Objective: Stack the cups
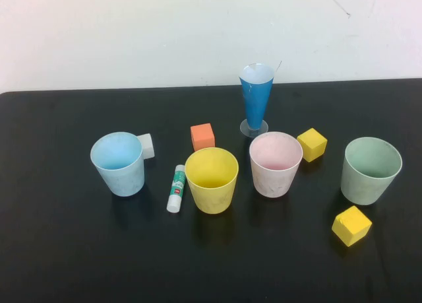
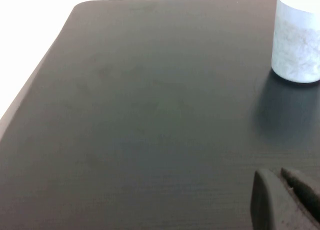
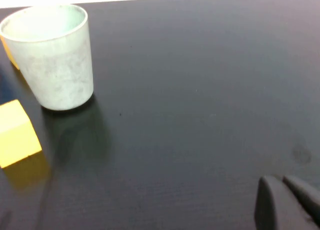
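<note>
High view is showing me all four cups upright and apart in a row on the black table (image 1: 59,250): the light blue cup (image 1: 119,163), the yellow cup (image 1: 211,179), the pale pink cup (image 1: 275,164) and the pale green cup (image 1: 370,169). None is sitting in another, so I judge the stacking is not yet begun. Neither of my arms is appearing in that view. My left gripper (image 2: 287,202) is hovering well above bare table with the light blue cup ahead and off to one side; my right gripper (image 3: 287,202) is hovering likewise, with the pale green cup and a yellow block (image 3: 17,135) ahead of it. Both are showing their fingers lying close together, a thin slit between. Next, I am thinking, one gripper needs spreading, reaching its nearest cup, pinching the rim, and steering clear of the glue stick (image 1: 177,188) and blocks.
</note>
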